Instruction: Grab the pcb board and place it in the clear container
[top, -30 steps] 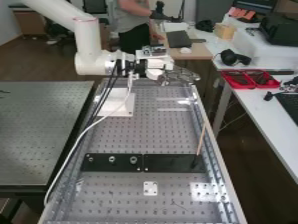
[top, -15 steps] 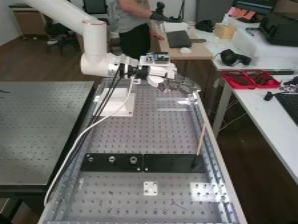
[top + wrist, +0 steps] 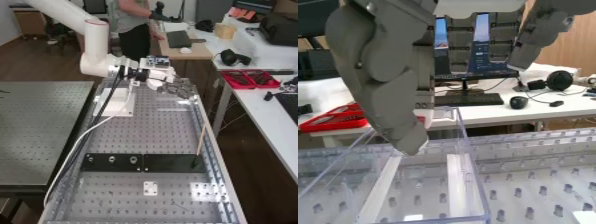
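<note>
Fingers (image 3: pixel 459 47), one set: straight, spread with gaps between them, pinching nothing that we can see. Thumb (image 3: pixel 384 85), one: opposite the fingers, its tip hanging above the clear container (image 3: pixel 441 220); whether they touch, we cannot tell.

From left to right in the high view, we list:

Dark perforated table (image 3: pixel 40 130), one, beside the bench (image 3: pixel 120 192).

White arm (image 3: pixel 97 42), one, entering from the upper left.

White square plate (image 3: pixel 125 109), one, on the bench's far part, with a pale cable running past it.

Black plates, two, end to end across the bench: the first (image 3: pixel 103 166) bears three round fittings; the second (image 3: pixel 166 162) lies to its right.

Small white plate (image 3: pixel 146 192), one, flat on the bench nearer us.

Hand (image 3: pixel 178 89), one, over the bench's far end. Below it we enter the clear container, upright on the bench, with two white strips along its base.

Wooden stick (image 3: pixel 201 140), one, slanting up from the second black plate.

Red trays (image 3: pixel 237 85), on the white side table (image 3: pixel 266 120).
</note>
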Robot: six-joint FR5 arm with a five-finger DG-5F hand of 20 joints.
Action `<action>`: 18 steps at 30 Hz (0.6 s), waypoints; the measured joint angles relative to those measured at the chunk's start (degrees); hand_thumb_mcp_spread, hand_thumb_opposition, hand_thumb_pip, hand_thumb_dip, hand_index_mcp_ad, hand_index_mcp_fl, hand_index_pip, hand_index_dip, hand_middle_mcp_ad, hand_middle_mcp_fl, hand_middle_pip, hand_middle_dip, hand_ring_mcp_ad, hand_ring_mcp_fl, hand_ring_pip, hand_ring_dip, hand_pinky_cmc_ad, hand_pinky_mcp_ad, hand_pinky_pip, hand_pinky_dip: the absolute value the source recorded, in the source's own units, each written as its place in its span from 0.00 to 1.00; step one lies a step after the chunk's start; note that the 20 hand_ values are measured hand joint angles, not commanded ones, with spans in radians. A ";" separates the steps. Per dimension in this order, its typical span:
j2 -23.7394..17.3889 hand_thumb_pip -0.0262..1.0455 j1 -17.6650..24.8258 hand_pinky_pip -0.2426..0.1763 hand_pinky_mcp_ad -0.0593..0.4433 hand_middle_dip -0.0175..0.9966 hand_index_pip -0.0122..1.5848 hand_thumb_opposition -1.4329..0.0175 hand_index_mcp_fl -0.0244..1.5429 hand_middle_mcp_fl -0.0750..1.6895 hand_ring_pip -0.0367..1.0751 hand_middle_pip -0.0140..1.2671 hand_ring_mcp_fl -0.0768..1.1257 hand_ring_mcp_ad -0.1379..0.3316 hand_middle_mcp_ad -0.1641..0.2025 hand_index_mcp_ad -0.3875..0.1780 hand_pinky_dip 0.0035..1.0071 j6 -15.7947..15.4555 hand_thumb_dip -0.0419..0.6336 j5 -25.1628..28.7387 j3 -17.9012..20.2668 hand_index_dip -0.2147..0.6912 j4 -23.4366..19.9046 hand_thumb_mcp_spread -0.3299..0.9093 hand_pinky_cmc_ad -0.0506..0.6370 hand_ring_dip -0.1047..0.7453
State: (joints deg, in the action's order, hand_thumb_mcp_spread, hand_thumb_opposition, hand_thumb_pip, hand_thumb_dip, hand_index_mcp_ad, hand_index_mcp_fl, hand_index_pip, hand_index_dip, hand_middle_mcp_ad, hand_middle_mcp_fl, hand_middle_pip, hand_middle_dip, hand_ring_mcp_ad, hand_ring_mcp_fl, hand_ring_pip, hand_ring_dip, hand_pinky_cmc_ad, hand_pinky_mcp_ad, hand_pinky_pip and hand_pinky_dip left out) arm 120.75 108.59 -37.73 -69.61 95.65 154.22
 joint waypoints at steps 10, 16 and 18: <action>-0.85 0.64 -0.62 0.36 0.45 0.14 0.86 0.37 0.03 0.05 0.11 0.12 0.06 0.72 0.63 0.48 0.52 0.64 0.44 -1.42 0.75 0.34 -0.42 0.59 0.48 0.12; -1.17 0.69 -0.76 0.36 0.45 0.14 0.85 0.37 0.03 0.04 0.11 0.12 0.06 0.72 0.63 0.48 0.53 0.88 0.44 -2.08 1.20 0.34 -0.71 0.58 0.48 0.12; -1.22 0.69 -0.80 0.36 0.45 0.14 0.85 0.37 0.03 0.04 0.11 0.12 0.06 0.72 0.63 0.48 0.53 0.96 0.44 -2.18 1.19 0.34 -0.72 0.58 0.48 0.12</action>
State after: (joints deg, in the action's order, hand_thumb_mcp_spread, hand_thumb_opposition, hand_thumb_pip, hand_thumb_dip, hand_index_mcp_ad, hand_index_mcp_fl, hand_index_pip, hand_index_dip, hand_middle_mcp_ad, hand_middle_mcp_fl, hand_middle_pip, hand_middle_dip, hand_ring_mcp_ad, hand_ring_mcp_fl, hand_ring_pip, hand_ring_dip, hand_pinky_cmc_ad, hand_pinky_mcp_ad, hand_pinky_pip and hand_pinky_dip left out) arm 119.53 107.80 -36.77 -71.79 96.84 153.50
